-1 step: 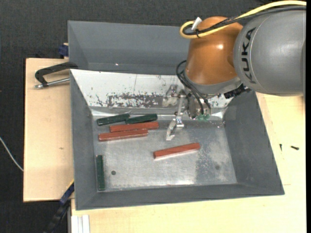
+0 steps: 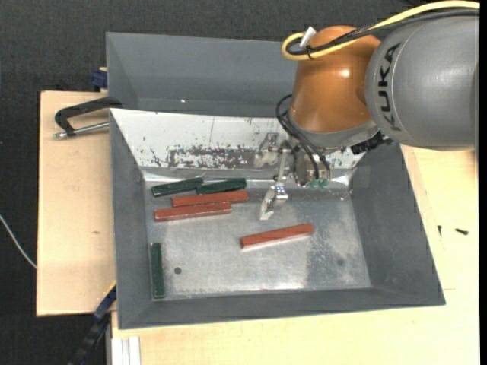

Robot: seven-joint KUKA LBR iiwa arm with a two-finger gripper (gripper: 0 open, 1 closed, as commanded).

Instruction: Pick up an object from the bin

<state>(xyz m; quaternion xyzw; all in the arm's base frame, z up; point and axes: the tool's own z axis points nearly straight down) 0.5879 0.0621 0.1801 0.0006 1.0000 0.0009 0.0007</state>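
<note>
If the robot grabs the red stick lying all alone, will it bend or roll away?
The red stick looks straight and flat-sided, so it probably stays stiff and won't roll. It looks thin, so likely light. It lies flat on the bin floor, so a push would probably just slide it.

We note a rounded grey arm link (image 2: 434,74) bearing black KUKA lettering (image 2: 386,78), a glossy orange wrist cover (image 2: 331,82), a yellow cable (image 2: 396,17) looped over it, black cables (image 2: 284,117) beneath, and a silver metal gripper (image 2: 274,198).
</note>
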